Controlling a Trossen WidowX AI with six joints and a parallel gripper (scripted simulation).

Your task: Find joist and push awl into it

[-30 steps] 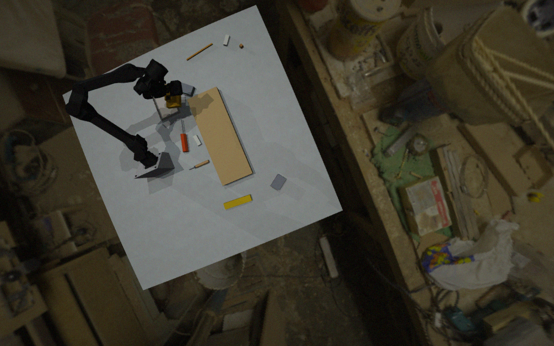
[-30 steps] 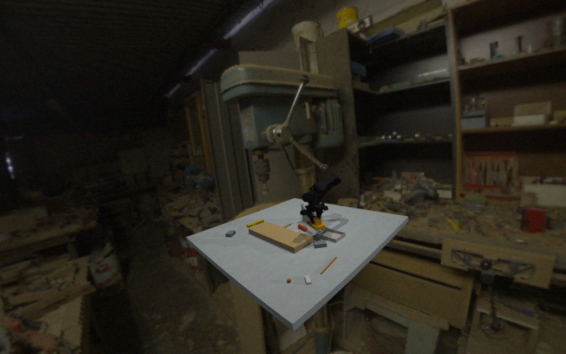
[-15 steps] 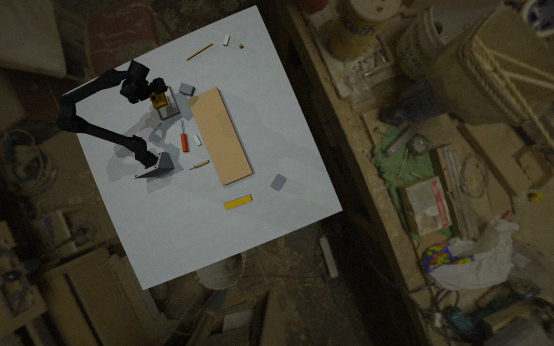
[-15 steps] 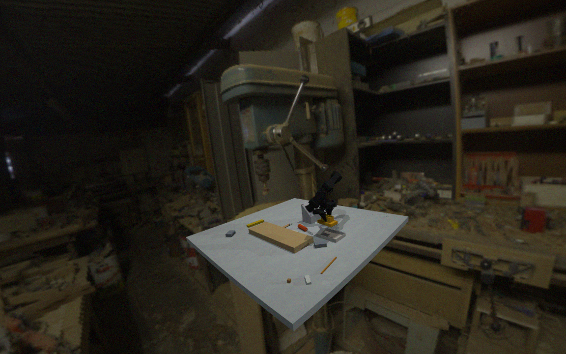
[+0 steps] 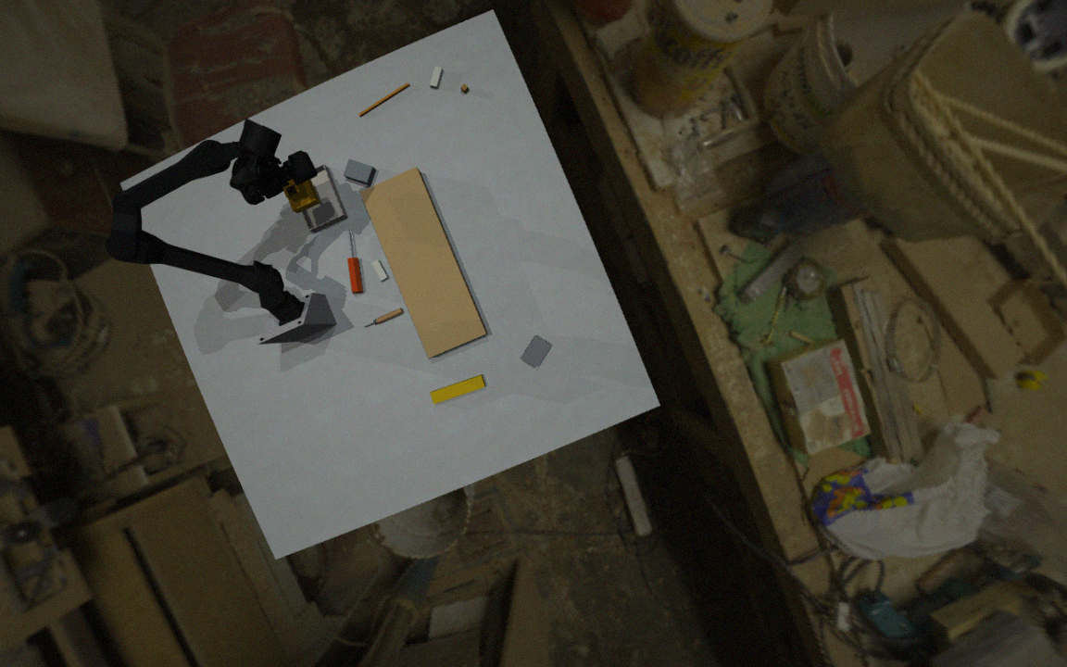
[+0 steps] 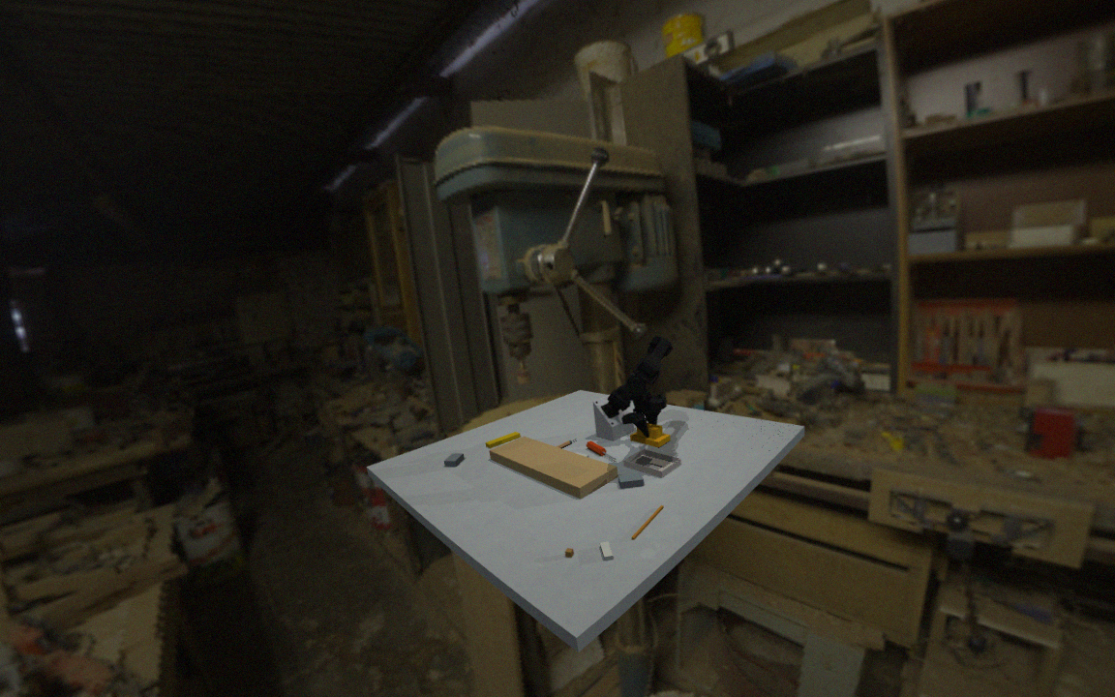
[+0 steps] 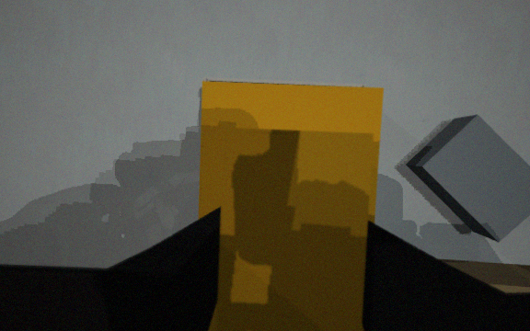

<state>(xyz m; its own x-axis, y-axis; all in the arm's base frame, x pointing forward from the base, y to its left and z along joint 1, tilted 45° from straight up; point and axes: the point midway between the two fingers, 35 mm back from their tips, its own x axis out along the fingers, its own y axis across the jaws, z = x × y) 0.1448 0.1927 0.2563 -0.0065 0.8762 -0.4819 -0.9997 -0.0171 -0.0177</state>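
- The gripper (image 5: 292, 181) (image 6: 647, 426) (image 7: 285, 218), part-open, grips the finder (image 5: 302, 197) (image 6: 649, 439) (image 7: 293, 184) over the tray (image 5: 339, 200) (image 6: 644, 469), likely for stowing.
- The awl (image 5: 389, 317) (image 6: 566, 443) lies apart, presumably awaiting free fingers.

- The robot's arm (image 5: 189, 261) (image 6: 640, 381) is dark, almost black, from its lower end to its wrist, with a matte look.
- Its long links are slim, and bulkier, rounded housings form the joints.
- The wrist section (image 5: 256, 162) is chunky and blocky, built of several clustered dark parts.
- The gripper (image 5: 302, 183) (image 6: 647, 431) (image 7: 285, 218) has black fingers with straight edges, narrowing to angular points in the wrist view.
- The base bracket (image 5: 318, 313) (image 6: 607, 423) is grey, wedge-shaped and flat-sided, with small dark dots.
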